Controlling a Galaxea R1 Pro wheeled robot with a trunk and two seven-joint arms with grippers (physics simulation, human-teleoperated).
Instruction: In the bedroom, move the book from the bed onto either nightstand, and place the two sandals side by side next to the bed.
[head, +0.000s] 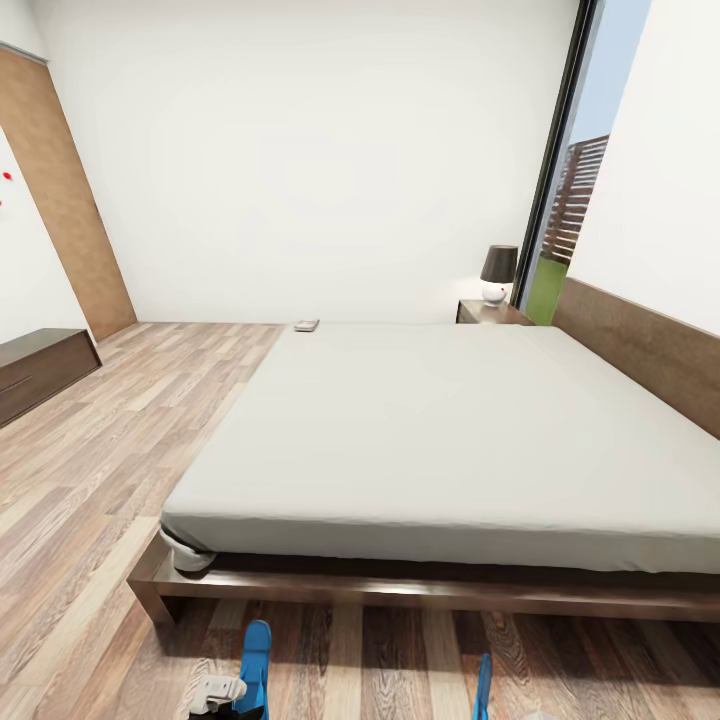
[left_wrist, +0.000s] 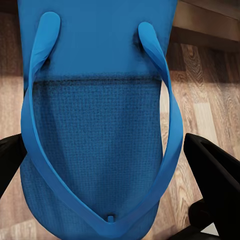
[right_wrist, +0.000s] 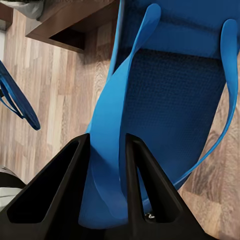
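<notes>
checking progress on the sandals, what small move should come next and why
Probably lower both arms so the sandals meet the wood floor beside the bed. Each gripper holds one: the right gripper pinches the right sandal on edge, and the left sandal sits between the left gripper fingers, above the planks.

head view overlooks bed (head: 440, 440), wrist views close above floor (left_wrist: 210, 95)

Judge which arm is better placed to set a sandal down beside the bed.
Right, likely: the right hand is shut on a sandal edge, near the bed frame. The left hand has fingers either side of the other sandal; its grip is unclear.
</notes>
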